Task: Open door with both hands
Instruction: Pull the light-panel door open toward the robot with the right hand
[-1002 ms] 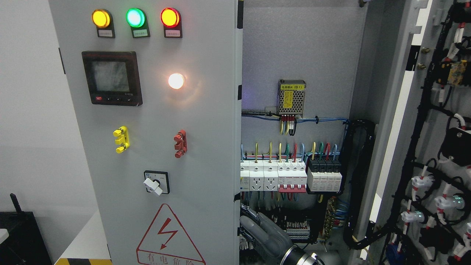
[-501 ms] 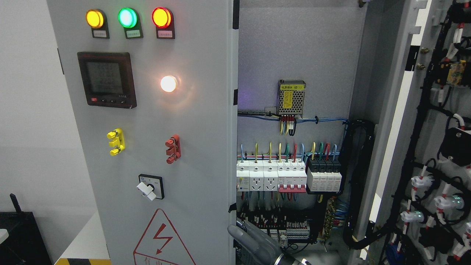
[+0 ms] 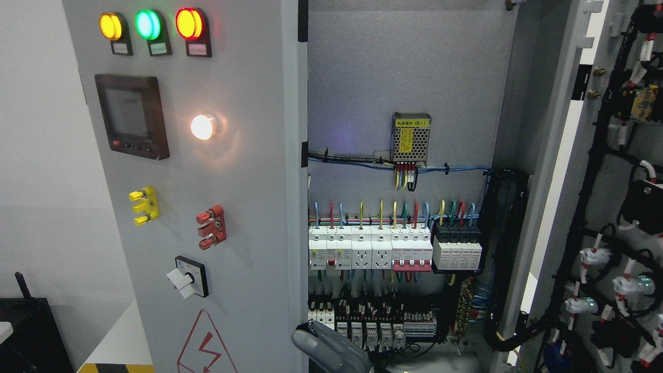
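Left door: the grey panel (image 3: 248,207) fills the left half of the view, swung partly open, its free edge a vertical line just left of the middle.
Right door: the other panel (image 3: 611,171) stands wide open along the right edge, its inner face toward me, hung with black cable looms and small white-capped parts.
My hand: 1 grey hand (image 3: 331,349) shows at the bottom edge, just right of the left door's free edge and in front of the lowest row of terminals. Only its upper part is in view; I cannot tell whether the fingers are spread or curled, nor which arm it belongs to.
Left door face: 3 lit lamps at the top, yellow (image 3: 110,26), green (image 3: 147,24) and red (image 3: 188,23); a dark-framed meter screen (image 3: 132,116) below them; 1 glowing white lamp (image 3: 202,127) to its right.
Lower on that face: a yellow terminal block (image 3: 143,205), a red terminal block (image 3: 211,233), a rotary switch with a white knob (image 3: 186,277), and a red-outlined lightning warning triangle (image 3: 202,347) at the bottom.
Cabinet interior: a perforated metal power supply (image 3: 411,137) with a yellow label on the back plate; under it a row of white breakers and sockets (image 3: 370,251), with a black module block (image 3: 456,248) just beside them on the right.
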Robot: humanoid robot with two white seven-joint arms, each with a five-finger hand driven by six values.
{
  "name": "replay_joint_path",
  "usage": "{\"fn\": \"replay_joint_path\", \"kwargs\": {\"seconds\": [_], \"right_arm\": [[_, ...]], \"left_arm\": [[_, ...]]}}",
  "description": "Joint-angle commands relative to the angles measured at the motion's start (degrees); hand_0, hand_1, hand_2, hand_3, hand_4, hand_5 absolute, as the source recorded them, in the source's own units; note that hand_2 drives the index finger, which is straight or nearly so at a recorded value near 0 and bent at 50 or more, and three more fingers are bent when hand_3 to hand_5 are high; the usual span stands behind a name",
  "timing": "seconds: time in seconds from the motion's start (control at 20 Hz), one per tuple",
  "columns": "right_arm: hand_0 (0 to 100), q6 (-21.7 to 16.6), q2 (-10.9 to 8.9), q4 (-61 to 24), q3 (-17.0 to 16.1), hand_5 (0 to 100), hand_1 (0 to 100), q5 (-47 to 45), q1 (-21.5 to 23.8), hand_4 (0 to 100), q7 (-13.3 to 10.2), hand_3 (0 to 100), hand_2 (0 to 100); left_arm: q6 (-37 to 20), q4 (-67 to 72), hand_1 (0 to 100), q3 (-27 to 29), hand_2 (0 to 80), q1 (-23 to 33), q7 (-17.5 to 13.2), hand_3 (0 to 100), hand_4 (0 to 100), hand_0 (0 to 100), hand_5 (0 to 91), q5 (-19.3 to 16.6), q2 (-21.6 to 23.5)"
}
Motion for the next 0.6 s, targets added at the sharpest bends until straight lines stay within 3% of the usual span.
{"fn": "replay_joint_path", "kwargs": {"seconds": [0.0, 0.25, 0.55], "right_arm": [[12, 0.0, 1.42, -6.5, 9.8, 0, 39, -1.2, 1.3, 0, -0.1, 0, 0], [12, 0.1, 1.95, -8.0, 14.1, 0, 39, -1.2, 2.1, 0, -0.1, 0, 0], [12, 4.2, 6.95, -7.4, 15.4, 0, 39, -1.0, 1.8, 0, -0.8, 0, 0]], "left_arm": [[0.0, -1.8, 39, 0.0, 0.0, 0.0, 0.0, 0, 0, 12, 0.0, 0.0, -1.9], [0.0, -1.8, 39, 0.0, 0.0, 0.0, 0.0, 0, 0, 12, 0.0, 0.0, -1.9], [0.0, -1.8, 39, 0.0, 0.0, 0.0, -0.1, 0, 0, 12, 0.0, 0.0, -1.9]]}}
